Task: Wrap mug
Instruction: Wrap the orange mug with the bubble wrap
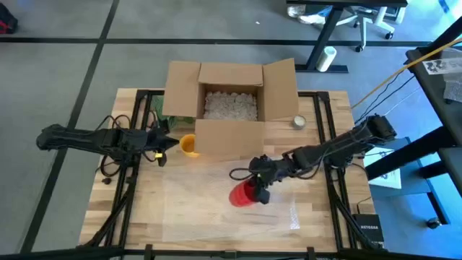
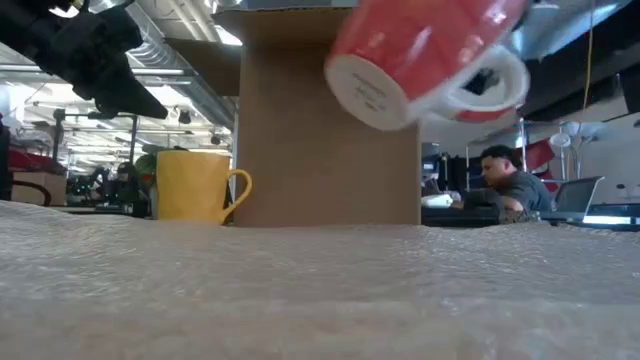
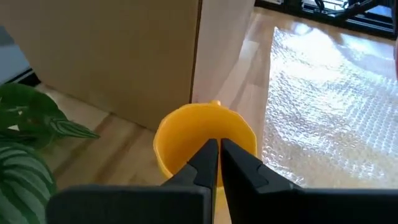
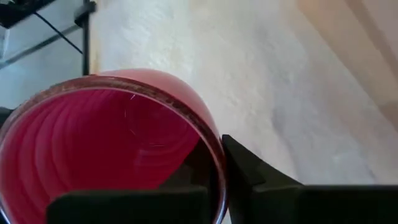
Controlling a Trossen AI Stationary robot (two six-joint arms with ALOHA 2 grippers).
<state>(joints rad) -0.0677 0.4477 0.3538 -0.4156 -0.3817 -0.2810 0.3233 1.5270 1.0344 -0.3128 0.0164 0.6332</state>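
**Hanging red mug over the wrap sheet**

Reading labels first: small dark print on the white underside of the glossy red ceramic mug (image 2: 420, 60), too small to make out. A dark box at the table's near right corner (image 1: 368, 228) carries white lettering, also unreadable from above.

Containers: open brown cardboard box (image 1: 229, 101) at the back of the wooden table (image 1: 317, 217), flaps spread, filled with white packing peanuts (image 1: 230, 105). Yellow ceramic mug (image 1: 189, 144) stands upright just in front of the box's left corner; inside looks empty in the left wrist view. Red mug's interior looks empty too.

Right gripper (image 1: 258, 188) is clamped on the red mug's rim, one finger inside and one outside, holding it tilted, clear of the table, above the clear bubble wrap sheet (image 1: 216, 209) spread over the table's front half.

Left gripper (image 1: 172, 143) hovers just left of the yellow mug, fingers pressed together on nothing.

Hard to see: the red mug's top edge is cut off in the low view. Green striped leaves (image 3: 25, 134) sit beside the box's left side, only partly shown. Small round object (image 1: 299, 122) right of the box, unidentified. Seated person (image 2: 510, 185) in the room behind.
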